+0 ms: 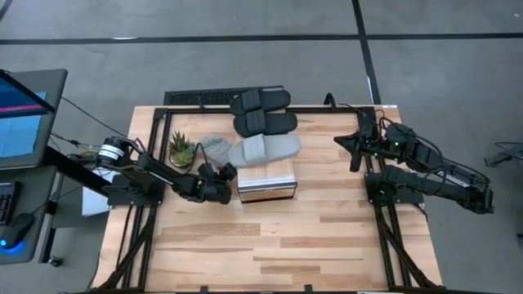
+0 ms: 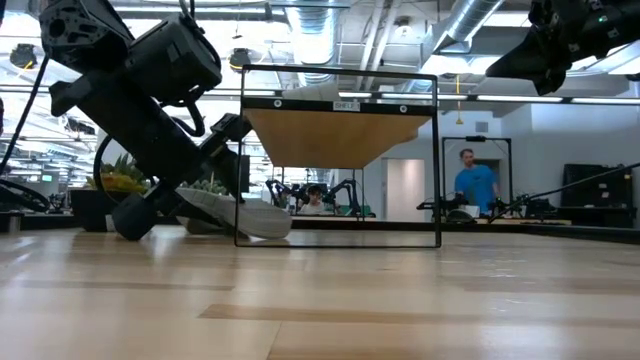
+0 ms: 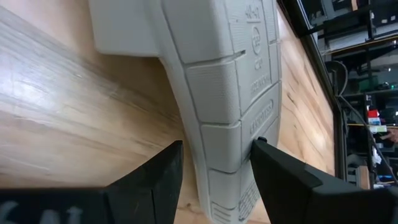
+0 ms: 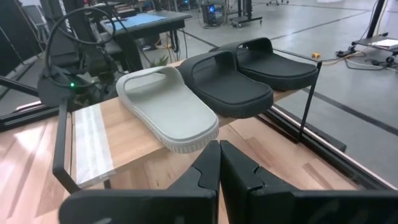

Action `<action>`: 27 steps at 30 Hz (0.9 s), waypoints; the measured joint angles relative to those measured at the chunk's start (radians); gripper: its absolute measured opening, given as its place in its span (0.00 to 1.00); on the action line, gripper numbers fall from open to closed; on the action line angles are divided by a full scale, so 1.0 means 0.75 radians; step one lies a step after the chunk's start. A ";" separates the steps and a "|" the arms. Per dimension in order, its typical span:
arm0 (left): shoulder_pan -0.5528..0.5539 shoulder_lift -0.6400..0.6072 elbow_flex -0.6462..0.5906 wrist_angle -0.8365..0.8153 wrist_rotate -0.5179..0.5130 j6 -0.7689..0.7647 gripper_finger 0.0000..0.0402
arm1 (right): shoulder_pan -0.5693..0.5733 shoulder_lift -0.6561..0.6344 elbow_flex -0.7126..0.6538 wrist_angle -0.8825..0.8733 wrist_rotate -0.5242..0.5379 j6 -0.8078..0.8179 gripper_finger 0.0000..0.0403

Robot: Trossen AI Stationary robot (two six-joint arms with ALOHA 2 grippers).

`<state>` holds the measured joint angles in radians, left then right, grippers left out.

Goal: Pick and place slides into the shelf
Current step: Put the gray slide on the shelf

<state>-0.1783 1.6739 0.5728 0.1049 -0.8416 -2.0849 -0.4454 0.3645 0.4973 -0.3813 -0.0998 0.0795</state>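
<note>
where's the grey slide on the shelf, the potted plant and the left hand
grey slide [image 1: 265, 150], high view, on its strap
potted plant [image 1: 181, 150], high view, on its leaves
left hand [image 3: 214, 171], left wrist view, between its fingertips

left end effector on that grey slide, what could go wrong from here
1. The left end effector straddles the narrow end of the overturned grey slide, fingers either side and apparently not clamped yet; gripped so near the end, it could swing or slip when lifted.
2. The potted plant stands right beside that slide and could get knocked.
3. The other grey slide overhangs the shelf, so a careless placement might push it off.
</note>
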 joint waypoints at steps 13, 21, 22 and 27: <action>-0.004 0.003 -0.001 -0.036 -0.051 0.022 0.07 | 0.000 0.000 0.000 -0.001 -0.005 0.000 0.00; -0.069 0.005 -0.003 -0.051 -0.066 0.048 0.07 | 0.000 0.000 0.000 -0.017 -0.006 0.000 0.00; -0.082 0.005 -0.003 -0.052 -0.067 0.051 0.07 | 0.000 0.000 0.000 -0.019 -0.006 0.000 0.00; -0.138 0.005 -0.005 -0.058 -0.073 0.061 0.07 | 0.000 0.001 0.000 -0.023 -0.006 0.000 0.00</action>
<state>-0.2819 1.6779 0.5694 0.0617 -0.8959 -2.0393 -0.4454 0.3649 0.4973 -0.3987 -0.1043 0.0795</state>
